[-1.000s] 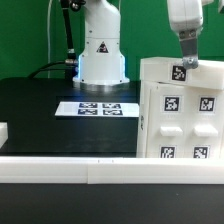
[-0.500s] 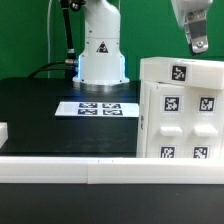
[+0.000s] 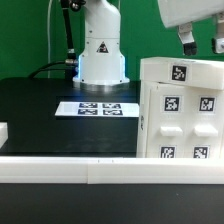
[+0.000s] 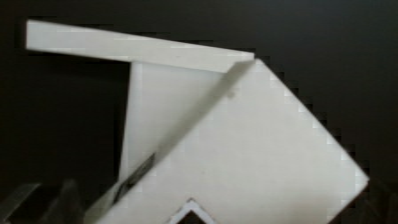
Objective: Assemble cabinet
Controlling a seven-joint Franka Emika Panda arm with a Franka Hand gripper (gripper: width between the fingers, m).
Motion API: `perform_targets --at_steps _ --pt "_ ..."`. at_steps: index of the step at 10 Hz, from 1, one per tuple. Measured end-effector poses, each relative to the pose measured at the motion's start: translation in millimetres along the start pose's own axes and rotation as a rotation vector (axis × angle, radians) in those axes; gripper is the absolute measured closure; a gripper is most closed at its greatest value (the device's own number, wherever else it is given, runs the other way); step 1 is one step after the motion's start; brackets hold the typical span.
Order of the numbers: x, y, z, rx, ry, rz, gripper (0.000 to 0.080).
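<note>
Cabinet (image 3: 180, 110) bears black-and-white tags, no text

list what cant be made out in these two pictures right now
- Cabinet: its right side and base are cut off, by the exterior view's right edge and the white rail in front.
- Pincer: open above the cabinet, its arm cut by the top edge.
- Wrist view: blurred white panels; the tag at the edge is unreadable.
- Small white block: mostly out of frame.
</note>
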State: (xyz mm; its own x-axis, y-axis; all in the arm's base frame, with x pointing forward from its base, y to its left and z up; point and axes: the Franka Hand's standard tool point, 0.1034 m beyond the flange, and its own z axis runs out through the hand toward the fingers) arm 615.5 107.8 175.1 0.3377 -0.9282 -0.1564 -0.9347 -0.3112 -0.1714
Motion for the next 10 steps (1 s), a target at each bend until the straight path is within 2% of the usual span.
perform_targets --at_steps 1,2,5,6,8,10 --pt "0.6 -0.3 0.0 0.003 -0.001 -0.044 0.0002" --pt "3.0 -1.8 -0.6 0.017 0.002 -0.045 0.0002" --pt "3.1 -1.3 -0.5 0.010 0.007 -0.287 0.0002" --pt "2.2 -0.4 -2.0 -0.032 0.033 -0.464 0.0002" --pt "-0.9 -5.6 -4.9 -0.086 0.052 -0.727 0.0002" --pt "-3.7 -10.2 -4.9 -0.120 0.031 -0.959 0.0002"
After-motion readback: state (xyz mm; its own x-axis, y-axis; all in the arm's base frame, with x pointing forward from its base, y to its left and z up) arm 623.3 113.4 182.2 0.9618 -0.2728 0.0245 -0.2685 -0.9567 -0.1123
